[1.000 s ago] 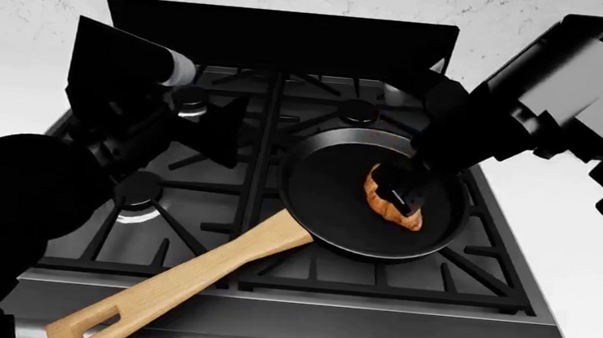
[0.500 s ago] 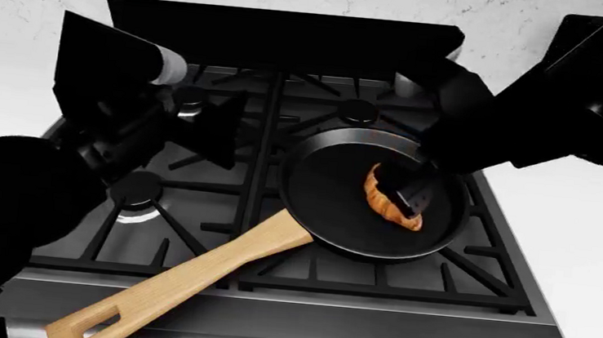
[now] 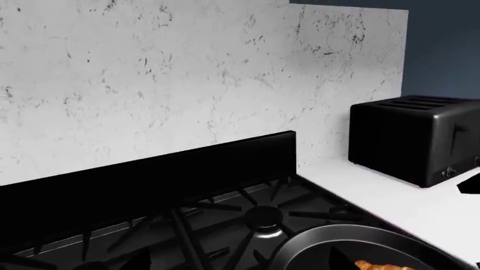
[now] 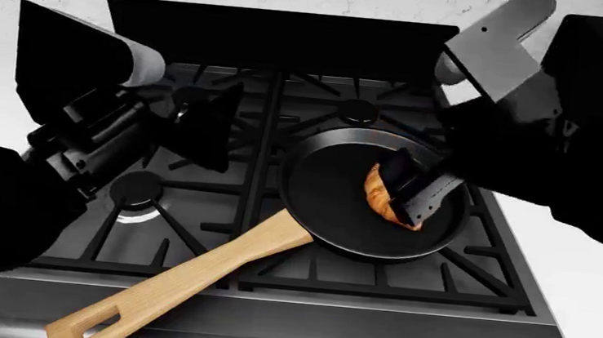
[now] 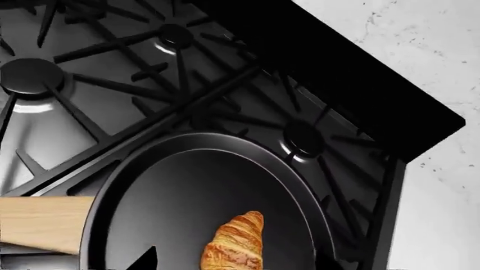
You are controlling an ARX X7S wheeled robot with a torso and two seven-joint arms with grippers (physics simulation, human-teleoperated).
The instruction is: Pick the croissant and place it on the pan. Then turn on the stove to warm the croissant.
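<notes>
The croissant (image 4: 383, 194) is seen lying in the pan (image 4: 327, 200) on the stove (image 4: 268, 293). The right gripper (image 4: 414, 189) is held spread around it; the left gripper (image 4: 205, 124) cannot be judged. The pastry could be dragged if a finger catches during withdrawal.

The head camera looks steeply down over the stove (image 4: 273, 240). The left wrist camera sits low above its grates, facing the backsplash (image 3: 150, 84) and toaster (image 3: 416, 138). The right wrist camera looks close down. All three share the pan (image 4: 331, 204) and croissant (image 5: 236, 244).
</notes>
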